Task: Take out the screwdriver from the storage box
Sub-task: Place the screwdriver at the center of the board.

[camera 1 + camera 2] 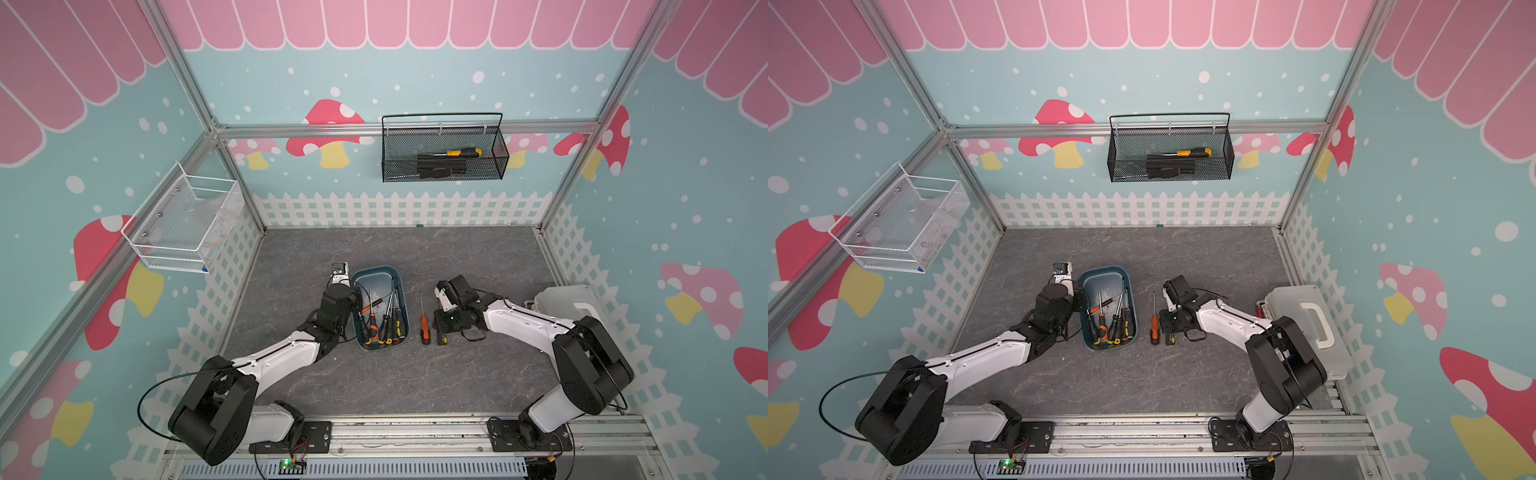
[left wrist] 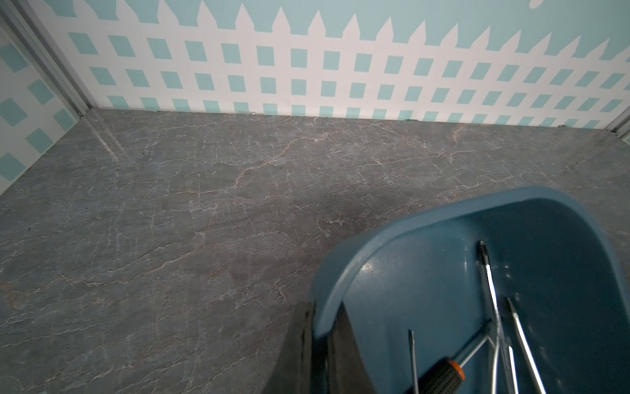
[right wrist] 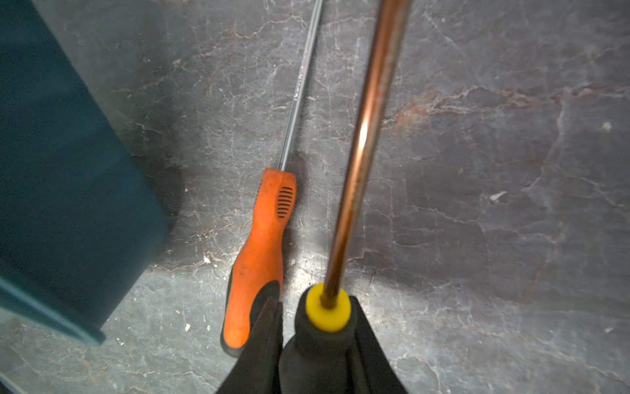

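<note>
Left arm reaches forward, wrist pitched down. The left gripper (image 2: 322,319) is clamped tight on the left wall of the storage box (image 1: 376,272). Right arm angles inward, wrist low. The right gripper (image 3: 315,307) pinches the handle of a black-and-yellow screwdriver (image 3: 361,136), outside the box, low over the tabletop (image 1: 478,257).

Counts: one orange screwdriver (image 3: 262,245) lying alongside; about five boxed screwdrivers (image 1: 384,324), overlapping.

We're looking into a robot lab's staged test booth: aluminium frame (image 1: 291,129), printed mushroom wall panels (image 1: 291,75), left arm (image 1: 274,357) and right arm (image 1: 519,320) bolted to a rail (image 1: 415,432), marbled tabletop (image 1: 374,386).
</note>
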